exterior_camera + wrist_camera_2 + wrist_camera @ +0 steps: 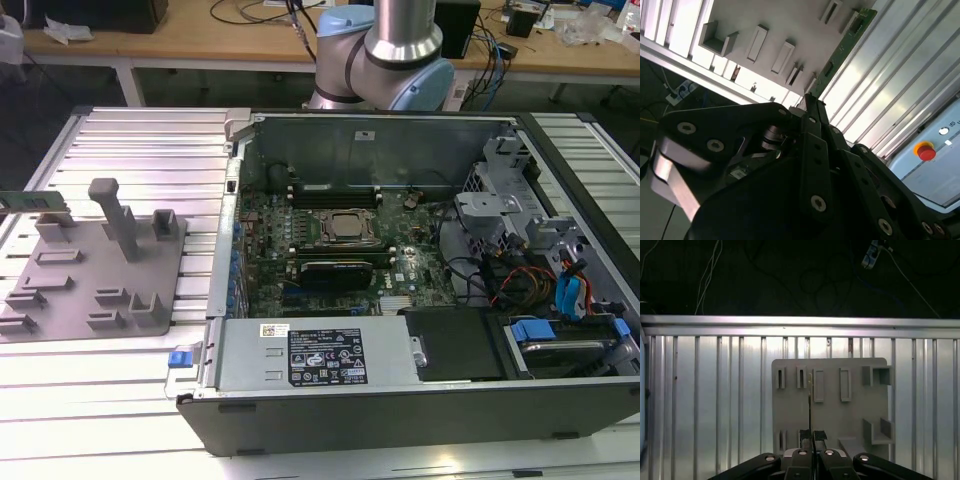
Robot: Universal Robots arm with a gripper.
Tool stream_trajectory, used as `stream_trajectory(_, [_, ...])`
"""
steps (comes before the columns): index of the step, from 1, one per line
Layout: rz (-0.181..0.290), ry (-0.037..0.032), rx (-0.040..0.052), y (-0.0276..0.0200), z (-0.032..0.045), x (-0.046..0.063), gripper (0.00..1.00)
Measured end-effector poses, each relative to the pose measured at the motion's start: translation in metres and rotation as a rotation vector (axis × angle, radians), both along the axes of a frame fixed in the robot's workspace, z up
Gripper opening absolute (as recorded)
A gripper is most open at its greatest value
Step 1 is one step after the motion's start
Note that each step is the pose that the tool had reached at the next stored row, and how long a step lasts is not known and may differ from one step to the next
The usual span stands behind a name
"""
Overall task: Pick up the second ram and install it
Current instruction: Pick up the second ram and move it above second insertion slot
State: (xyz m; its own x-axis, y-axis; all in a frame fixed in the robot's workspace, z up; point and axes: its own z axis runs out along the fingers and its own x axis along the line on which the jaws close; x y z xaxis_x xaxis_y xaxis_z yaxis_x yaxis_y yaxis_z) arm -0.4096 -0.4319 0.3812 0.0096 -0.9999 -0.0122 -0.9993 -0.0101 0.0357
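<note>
The gripper pinches one end of the second ram, a thin green board. The ram reaches out from the fingertips over the grey fixture plate. The first wrist view catches it edge-on, while the second wrist view shows its green face. In the exterior view it sits far left, well apart from the open computer case.

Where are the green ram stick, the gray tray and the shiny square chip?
green ram stick (35,201), exterior view, middle of its long green side.
gray tray (90,268), exterior view, bare flat part of its plate.
shiny square chip (345,228), exterior view, centre of its silver top.
</note>
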Motion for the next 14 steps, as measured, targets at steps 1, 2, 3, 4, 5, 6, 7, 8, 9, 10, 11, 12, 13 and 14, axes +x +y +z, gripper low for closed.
stream_trajectory(1, [0.000,0.0001,0.0000,0.0000,0.0025,0.000,0.09])
stream_trajectory(2, [0.000,0.0001,0.0000,0.0001,0.0055,0.000,0.09])
stream_trajectory(3, [0.000,0.0001,0.0000,0.0002,0.0097,0.000,0.09])
stream_trajectory(4, [0.000,0.0001,0.0000,0.0002,0.0125,0.000,0.09])
stream_trajectory(5, [0.000,0.0000,0.0001,0.0003,0.0146,0.000,0.09])
stream_trajectory(6, [0.000,0.0002,0.0000,0.0003,0.0166,0.000,0.09])
stream_trajectory(7, [0.000,0.0001,0.0000,0.0003,0.0218,0.000,0.09])
stream_trajectory(8, [0.000,0.0000,0.0000,0.0004,0.0250,0.000,0.09])
stream_trajectory(9, [0.000,0.0000,0.0000,0.0005,0.0302,0.000,0.09])
stream_trajectory(10, [0.000,0.0001,0.0000,0.0007,0.0359,0.000,0.09])
stream_trajectory(11, [0.000,0.0001,0.0000,0.0007,0.0378,0.000,0.09])
stream_trajectory(12, [0.000,0.0000,0.0000,0.0008,0.0399,0.000,0.09])
stream_trajectory(13, [0.000,0.0001,-0.0001,0.0009,0.0435,0.000,0.09])
stream_trajectory(14, [0.000,0.0001,0.0000,0.0010,0.0470,0.000,0.09])
